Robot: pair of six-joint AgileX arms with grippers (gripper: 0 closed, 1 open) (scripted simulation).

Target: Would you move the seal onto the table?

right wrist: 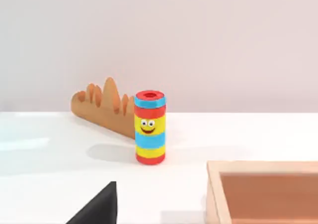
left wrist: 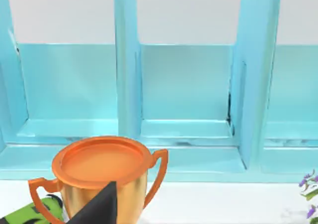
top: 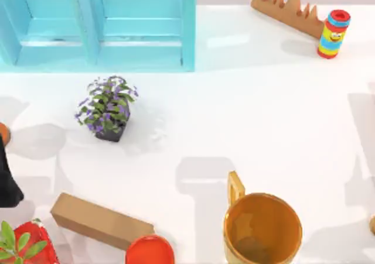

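Glossy white table (top: 246,112), plain pale wall (right wrist: 198,35) behind. We counted:
- one light-blue cabinet (top: 99,24), far left
- one orange mug (top: 262,229), near
- one striped cylinder (top: 334,34), far right
- one cardboard block (top: 99,221), near left
- two plants: purple-flowered plant (top: 106,107) and red-potted plant (top: 26,246) (near-left corner)

At left edge, left arm (top: 7,176). Seal's place and either claw's state: we could not tell.
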